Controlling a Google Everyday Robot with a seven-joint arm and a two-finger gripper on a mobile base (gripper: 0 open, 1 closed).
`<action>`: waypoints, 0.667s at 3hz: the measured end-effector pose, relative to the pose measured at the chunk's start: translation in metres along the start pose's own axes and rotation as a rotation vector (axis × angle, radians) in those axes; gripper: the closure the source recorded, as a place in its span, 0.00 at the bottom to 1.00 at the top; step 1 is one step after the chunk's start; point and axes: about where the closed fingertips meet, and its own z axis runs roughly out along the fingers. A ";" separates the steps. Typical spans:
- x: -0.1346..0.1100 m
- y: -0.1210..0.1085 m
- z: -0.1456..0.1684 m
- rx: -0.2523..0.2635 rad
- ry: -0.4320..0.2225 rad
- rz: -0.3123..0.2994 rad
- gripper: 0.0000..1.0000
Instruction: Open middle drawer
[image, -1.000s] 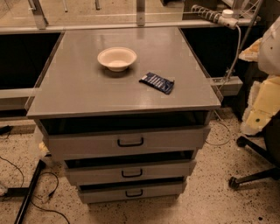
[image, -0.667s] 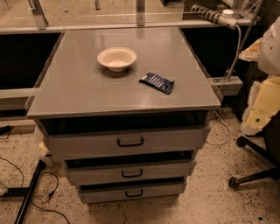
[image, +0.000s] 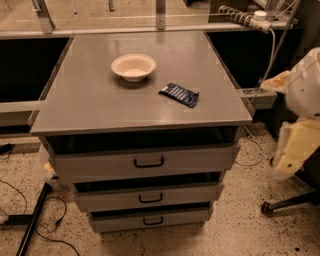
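The middle drawer (image: 190, 194) is the second of three stacked grey drawers under a grey tabletop (image: 90, 105). Its low front panel has a small black bar handle (image: 150, 198). A dark gap shows above its front. My arm is at the right edge of the view, white and cream coloured. Its lower end, the gripper (image: 291, 152), hangs beside the cabinet above the height of the tabletop, well to the right of the middle drawer's handle and apart from it.
The taller top drawer (image: 200, 161) and the narrow bottom drawer (image: 185, 217) each have a black handle. A white bowl (image: 133, 66) and a dark blue packet (image: 179, 94) lie on the tabletop. A chair base (image: 280, 204) stands at the right; cables (image: 55, 220) and a black pole (image: 31, 222) lie at the left.
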 end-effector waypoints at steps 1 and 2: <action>0.007 0.027 0.048 -0.042 -0.048 -0.060 0.00; 0.014 0.049 0.097 -0.076 -0.112 -0.090 0.00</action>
